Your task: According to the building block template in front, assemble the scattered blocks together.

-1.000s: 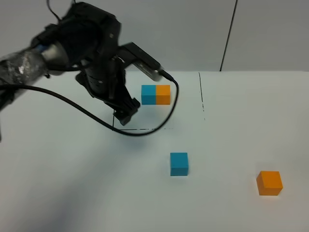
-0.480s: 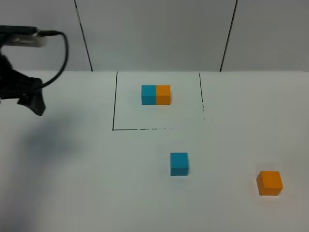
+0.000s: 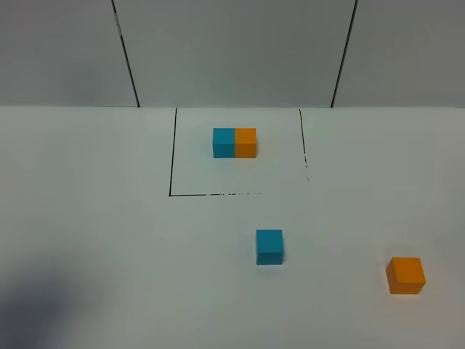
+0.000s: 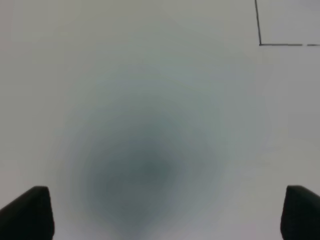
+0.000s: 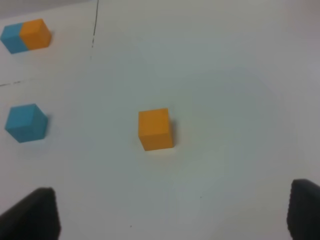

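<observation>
Cyan-blue and orange, the template bar [image 3: 234,142] sits on the white worktop [image 3: 87,218] inside a black outline [image 3: 171,156] drawn along three sides. It lies towards the far side, with its blue half on the left and its orange half on the right in the high view. The loose blue cube [image 3: 269,246] rests flat on the worktop outside the outline, on the near side of its front line and a little right of the bar. The loose orange cube [image 3: 405,275] lies well apart from it, farther right and slightly nearer the front; the two cubes touch neither each other nor the bar. In the left wrist view the left end effector [image 4: 165,215] hangs above bare worktop, released, its two dark fingertips [image 4: 30,215] spread wide with nothing between them. A soft shadow [image 4: 145,160] lies beneath it, and one corner of the black outline shows off to the side. In the right wrist view the right end effector [image 5: 170,212] is likewise released, its fingertips [image 5: 35,215] far apart. The orange cube lies on the worktop ahead of the gap between them, untouched, and the blue cube and the template bar show farther off.
</observation>
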`<action>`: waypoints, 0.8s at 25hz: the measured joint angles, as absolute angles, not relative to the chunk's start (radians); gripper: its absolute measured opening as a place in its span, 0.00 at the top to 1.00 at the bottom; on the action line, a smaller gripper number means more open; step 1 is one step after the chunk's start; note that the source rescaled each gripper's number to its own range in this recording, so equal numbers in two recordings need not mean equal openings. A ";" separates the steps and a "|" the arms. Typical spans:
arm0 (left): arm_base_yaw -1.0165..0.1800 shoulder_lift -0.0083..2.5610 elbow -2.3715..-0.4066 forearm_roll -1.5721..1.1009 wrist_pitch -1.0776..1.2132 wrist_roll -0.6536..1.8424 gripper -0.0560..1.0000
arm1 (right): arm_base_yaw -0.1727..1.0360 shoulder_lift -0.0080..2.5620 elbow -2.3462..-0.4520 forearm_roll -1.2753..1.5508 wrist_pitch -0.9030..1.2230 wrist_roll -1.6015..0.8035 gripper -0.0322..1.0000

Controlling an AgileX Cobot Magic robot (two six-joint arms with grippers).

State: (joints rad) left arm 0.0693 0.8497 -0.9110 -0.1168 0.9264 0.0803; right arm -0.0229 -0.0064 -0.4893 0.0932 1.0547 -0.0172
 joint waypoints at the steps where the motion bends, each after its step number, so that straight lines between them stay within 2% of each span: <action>1: 0.062 0.801 -0.886 -0.116 0.926 0.075 0.07 | -0.023 -0.006 -0.489 0.093 1.055 -0.017 0.18; 8: -0.017 0.537 -0.708 -0.117 0.984 0.064 0.09 | -0.023 -0.006 -0.489 0.093 1.055 -0.017 0.18; 20: -0.020 0.187 -0.542 -0.169 1.003 0.073 0.16 | -0.023 -0.006 -0.489 0.093 1.055 -0.017 0.18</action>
State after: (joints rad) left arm -0.0197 0.1867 -0.5416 -0.1695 1.0029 0.0728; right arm -0.0229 -0.0064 -0.4893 0.0932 1.0547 -0.0172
